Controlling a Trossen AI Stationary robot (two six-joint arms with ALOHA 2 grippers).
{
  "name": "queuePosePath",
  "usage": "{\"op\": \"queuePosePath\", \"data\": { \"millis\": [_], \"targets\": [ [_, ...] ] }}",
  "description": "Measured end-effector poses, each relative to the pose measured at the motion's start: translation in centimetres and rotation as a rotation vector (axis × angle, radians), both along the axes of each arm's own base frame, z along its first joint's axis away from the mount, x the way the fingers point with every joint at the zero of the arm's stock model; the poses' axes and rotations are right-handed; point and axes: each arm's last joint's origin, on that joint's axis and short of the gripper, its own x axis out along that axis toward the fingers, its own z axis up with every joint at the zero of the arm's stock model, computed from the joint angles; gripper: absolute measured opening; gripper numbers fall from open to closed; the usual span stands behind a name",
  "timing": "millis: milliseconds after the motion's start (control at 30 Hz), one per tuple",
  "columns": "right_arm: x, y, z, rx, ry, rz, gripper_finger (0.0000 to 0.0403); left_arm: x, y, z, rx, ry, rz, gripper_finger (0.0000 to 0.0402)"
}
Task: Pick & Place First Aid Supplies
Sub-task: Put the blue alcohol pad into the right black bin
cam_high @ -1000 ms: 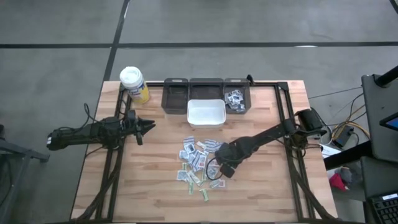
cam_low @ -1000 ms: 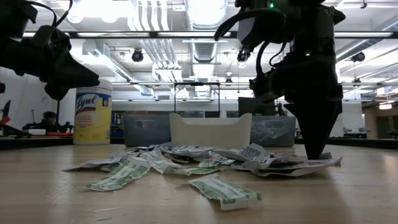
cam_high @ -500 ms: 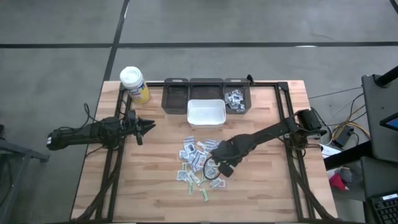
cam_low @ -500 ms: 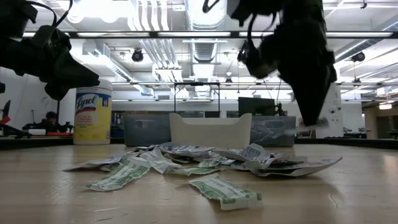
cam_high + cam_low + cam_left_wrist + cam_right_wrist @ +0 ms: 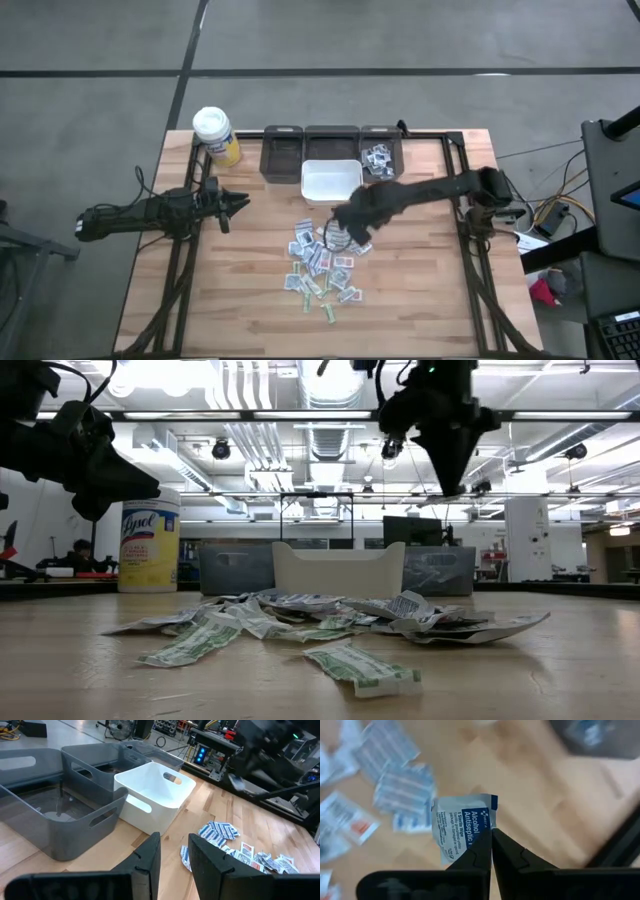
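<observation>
Your right gripper [image 5: 491, 836] has its jaws pinched tight on a white-and-blue alcohol antiseptic wipe packet [image 5: 462, 831], held by one edge, clear above the packet pile [image 5: 322, 262] mid-table, so it can drop cleanly. Your left gripper [image 5: 172, 857] waits near the table's left edge, jaws partly apart, empty.

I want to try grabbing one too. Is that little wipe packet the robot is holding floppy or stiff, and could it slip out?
The alcohol wipe packet probably bends easily: it looks thin and flat. It is likely very light, since the right gripper lifts it pinched by one edge only. With such a small hold it might slip or flutter.
</observation>
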Motion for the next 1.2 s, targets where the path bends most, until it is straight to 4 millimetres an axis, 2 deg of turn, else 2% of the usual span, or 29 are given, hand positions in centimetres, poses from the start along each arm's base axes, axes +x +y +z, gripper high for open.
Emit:
{"op": "queuePosePath", "data": {
  "millis": [233,467,700,900,1200],
  "targets": [
    [-0.3,-6.9,0.8,-0.047,0.019,-0.155,0.0008,0.0,0.0,0.0,0.0,0.0,0.0,0.0094],
    [-2.0,-14.7,0.8,-0.039,0.017,-0.326,0.0008,0.0,0.0,0.0,0.0,0.0,0.0,0.0094],
    [-3.5,-20.9,0.5,-0.023,-0.109,-0.405,0.0008,0.0,0.0,0.0,0.0,0.0,0.0,0.0094],
    [-4.3,-23.7,-0.7,-0.017,-0.194,-0.471,0.0008,0.0,0.0,0.0,0.0,0.0,0.0,0.0094],
    [-4.1,-25.2,-4.1,0.038,-0.12,-0.507,0.0008,0.0,0.0,0.0,0.0,0.0,0.0,0.0094]
  ]
}}
